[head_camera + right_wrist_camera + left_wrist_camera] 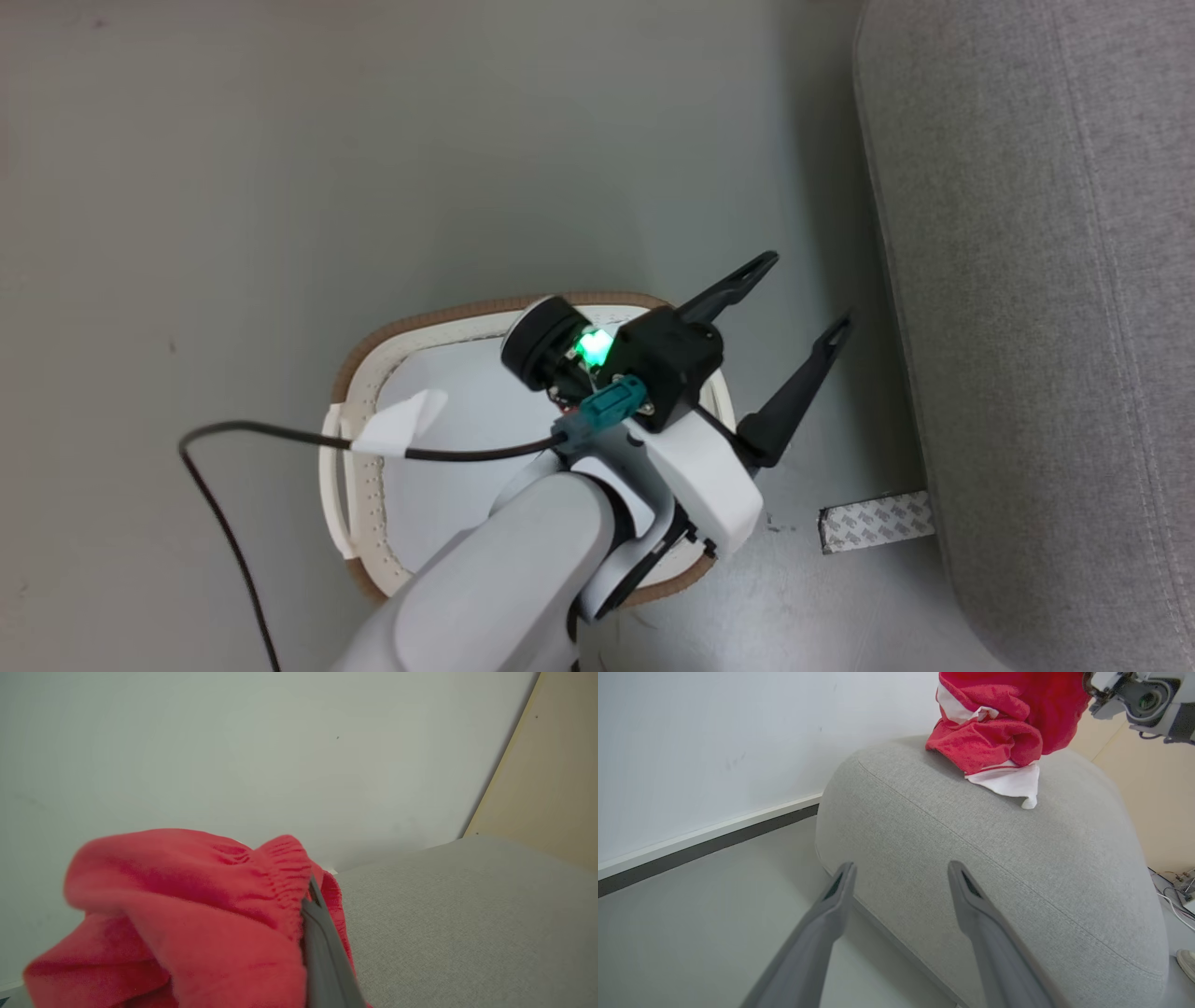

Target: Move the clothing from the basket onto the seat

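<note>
The cream basket (420, 325) with a brown rim stands on the floor left of the grey seat (1055, 280); a pale sheet (448, 467) lines its inside. My left gripper (810, 291) hangs open above the gap between basket and seat, nothing between its fingers (840, 891), and faces the seat's rounded corner (994, 858). The red clothing (994, 732), with a white panel (1008, 780), hangs down onto the far top of the seat. My right gripper (310, 891) is shut on the red clothing (187, 914) above the seat (467, 914); the fabric hides one finger.
A black cable (215, 485) loops from my left wrist across the grey floor. A strip of patterned tape (878, 520) lies by the seat's base. A white wall with a dark baseboard (705, 847) runs behind. A beige panel (551, 765) stands beyond the seat.
</note>
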`<state>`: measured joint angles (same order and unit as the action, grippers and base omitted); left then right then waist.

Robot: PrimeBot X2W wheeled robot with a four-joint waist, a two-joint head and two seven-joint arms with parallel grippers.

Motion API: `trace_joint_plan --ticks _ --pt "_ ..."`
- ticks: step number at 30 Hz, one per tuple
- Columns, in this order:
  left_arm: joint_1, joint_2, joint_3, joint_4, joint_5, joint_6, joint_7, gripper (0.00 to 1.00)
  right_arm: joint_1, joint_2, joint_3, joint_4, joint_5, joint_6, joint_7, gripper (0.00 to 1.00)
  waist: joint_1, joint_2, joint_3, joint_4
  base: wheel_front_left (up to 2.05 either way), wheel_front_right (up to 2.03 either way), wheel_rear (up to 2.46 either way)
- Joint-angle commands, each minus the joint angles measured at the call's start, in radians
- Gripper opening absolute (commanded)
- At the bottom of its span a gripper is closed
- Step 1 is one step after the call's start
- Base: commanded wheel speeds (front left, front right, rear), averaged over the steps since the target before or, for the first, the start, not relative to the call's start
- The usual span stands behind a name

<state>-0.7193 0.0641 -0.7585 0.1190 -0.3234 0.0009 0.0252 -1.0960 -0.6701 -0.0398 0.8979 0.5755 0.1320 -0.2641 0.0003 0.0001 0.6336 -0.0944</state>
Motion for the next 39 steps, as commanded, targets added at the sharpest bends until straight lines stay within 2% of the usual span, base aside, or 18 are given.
trace_joint_plan --ticks 1,2,3,4,5,6,10,15,22,30,36,39 --pt "0.018 0.002 0.003 0.003 -0.008 0.007 -0.010 1.00 0.023 0.000 -0.024 0.013 -0.017 -0.003 0.000 0.00 -0.0003 -0.0001 -0.004 0.002 0.00 0.00 0.00" --pt "0.028 0.006 0.012 0.005 -0.014 0.013 -0.017 1.00 0.048 0.015 -0.049 0.032 -0.032 -0.003 0.000 0.14 -0.0003 -0.0001 -0.014 -0.002 0.00 0.00 0.00" --pt "0.039 0.013 0.020 0.008 -0.020 0.022 -0.022 1.00 0.075 0.033 -0.064 0.043 -0.054 -0.003 0.000 0.41 -0.0003 -0.0001 -0.024 -0.007 0.00 0.00 0.00" --pt "0.052 0.018 0.028 0.008 -0.029 0.029 -0.024 1.00 0.099 0.052 -0.082 0.053 -0.072 -0.003 0.000 0.52 -0.0003 -0.0001 -0.034 -0.011 0.00 0.00 0.00" --pt "0.064 0.024 0.035 0.007 -0.036 0.034 -0.028 1.00 0.122 0.070 -0.097 0.062 -0.088 -0.003 0.000 0.84 -0.0003 -0.0001 -0.044 -0.017 0.00 0.00 0.00" --pt "0.073 0.030 0.038 0.005 -0.043 0.037 -0.027 1.00 0.142 0.083 -0.108 0.076 -0.106 -0.003 0.000 1.00 -0.0003 -0.0001 -0.054 -0.021 0.00 0.00 0.00" --pt "0.100 0.054 0.056 -0.005 -0.052 0.048 -0.028 1.00 0.187 0.126 -0.147 0.056 -0.159 -0.003 0.000 1.00 -0.0003 -0.0001 -0.092 -0.042 0.00 0.00 0.00" --pt "0.123 0.073 0.076 -0.009 -0.068 0.060 -0.037 1.00 0.257 0.169 -0.139 -0.014 -0.209 -0.003 0.000 1.00 -0.0003 -0.0001 -0.149 -0.067 0.00 0.00 0.00" --pt "0.188 0.113 0.118 0.018 -0.088 0.093 -0.088 1.00 0.439 0.250 -0.123 -0.254 -0.250 -0.003 0.000 1.00 -0.0003 -0.0001 -0.262 -0.088 0.00 0.00 0.00" --pt "0.298 0.161 0.177 0.072 -0.104 0.156 -0.162 1.00 0.663 0.342 -0.131 -0.507 -0.288 -0.003 0.000 1.00 -0.0003 -0.0001 -0.414 -0.065 0.00 0.00 0.00" --pt "0.417 0.194 0.225 0.091 -0.144 0.194 -0.217 1.00 0.798 0.409 -0.095 -0.612 -0.322 -0.003 0.000 1.00 -0.0003 -0.0001 -0.509 -0.033 0.00 0.00 0.00" --pt "0.455 0.205 0.239 0.092 -0.154 0.205 -0.232 1.00 0.838 0.418 -0.077 -0.633 -0.335 -0.003 0.000 1.00 -0.0003 -0.0001 -0.531 -0.020 0.00 0.00 0.00"
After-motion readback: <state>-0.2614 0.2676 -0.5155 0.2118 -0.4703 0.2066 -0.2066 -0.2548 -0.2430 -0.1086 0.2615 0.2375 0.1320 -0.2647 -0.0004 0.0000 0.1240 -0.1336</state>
